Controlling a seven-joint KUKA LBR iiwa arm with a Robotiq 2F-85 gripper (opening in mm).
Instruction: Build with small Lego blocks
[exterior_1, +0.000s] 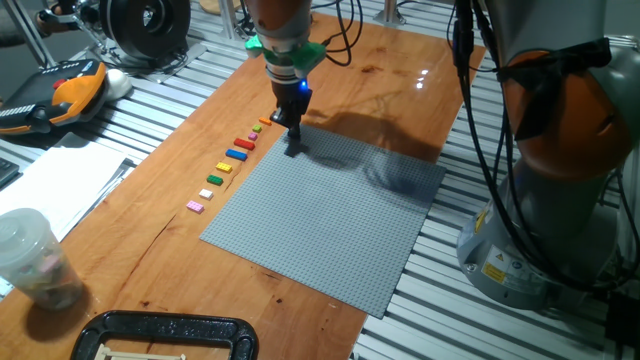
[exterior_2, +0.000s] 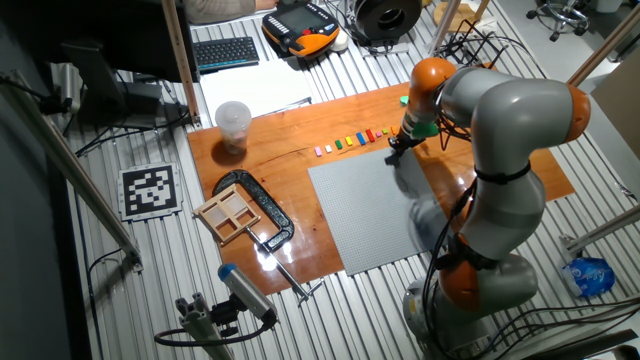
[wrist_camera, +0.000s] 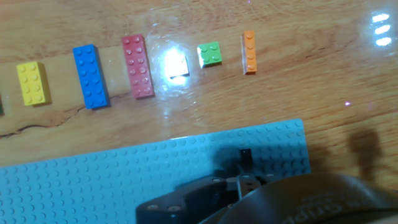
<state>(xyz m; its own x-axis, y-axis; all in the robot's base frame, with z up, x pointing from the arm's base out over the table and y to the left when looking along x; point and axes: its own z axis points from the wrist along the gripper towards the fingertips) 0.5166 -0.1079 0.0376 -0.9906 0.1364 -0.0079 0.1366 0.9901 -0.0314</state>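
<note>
The black two-finger gripper (exterior_1: 294, 150), its jaws fully shut, stands on the corner of the large grey studded plastic baseplate (exterior_1: 330, 225) by a small dark brick (wrist_camera: 245, 156), while the small coloured plastic Lego blocks (wrist_camera: 138, 66) lie in a row on the wooden table (exterior_1: 150, 215) just beside that plate.
</note>
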